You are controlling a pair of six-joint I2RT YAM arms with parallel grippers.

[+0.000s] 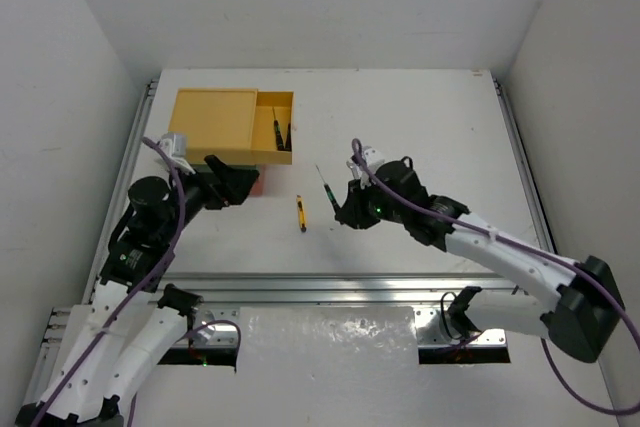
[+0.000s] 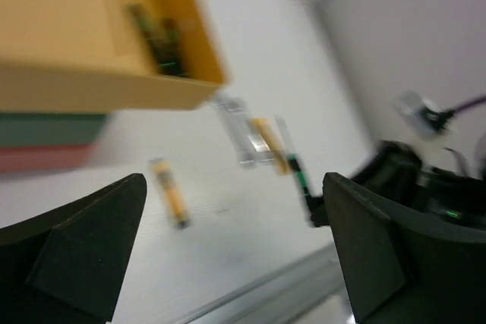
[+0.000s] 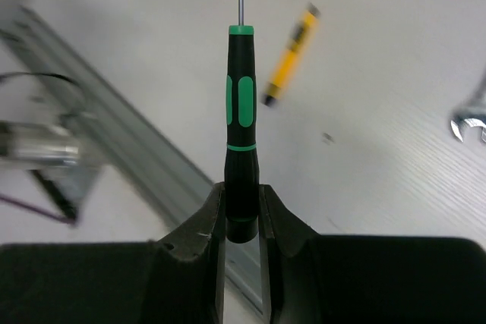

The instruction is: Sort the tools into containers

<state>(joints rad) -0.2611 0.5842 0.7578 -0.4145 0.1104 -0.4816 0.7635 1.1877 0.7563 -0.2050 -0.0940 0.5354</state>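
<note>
1. The white counter is carrying everything. The stacked containers are sitting at its far left corner, and the yellow top drawer is standing pulled open with thin dark screwdrivers lying inside.
2. My left end effector is hovering just in front of the stack, its fingers spread wide and gripping nothing.
3. My right end effector is clamping narrowly on the handle end of a black-and-green screwdriver, with the shaft pointing away from me, over the middle of the counter.
4. A yellow-and-black tool is lying loose on the counter between my two end effectors.
5. A silver wrench is peeking in at the right wrist view's edge.
</note>
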